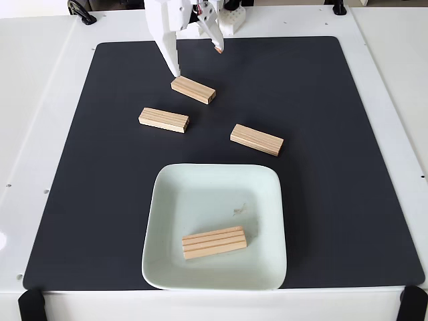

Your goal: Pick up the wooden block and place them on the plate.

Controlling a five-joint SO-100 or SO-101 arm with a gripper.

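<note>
We are looking down at a white table from a fixed view, with a large black mat covering most of it. No brand names, labels or writing are showing anywhere that we can read.

At the top of the picture, the white robot arm is reaching down toward the mat. Its gripper is standing open, jaws spread fairly wide and holding nothing: one long white finger is pointing down at the mat, and the other, shorter finger is ending in an orange-tinted tip.

Four wooden blocks are lying in the scene (all alike, light wood with lengthwise grooves). The farthest block is lying on the mat just below the long finger's tip, very near it; we cannot tell whether they are touching. A second block is lying to its lower left, and a third block is lying to the right, angled slightly. These three are sitting apart from one another on the bare mat.

The pale mint-white square plate is sitting near the front edge of the mat. The fourth block is resting flat inside it, toward the plate's near side.
</note>
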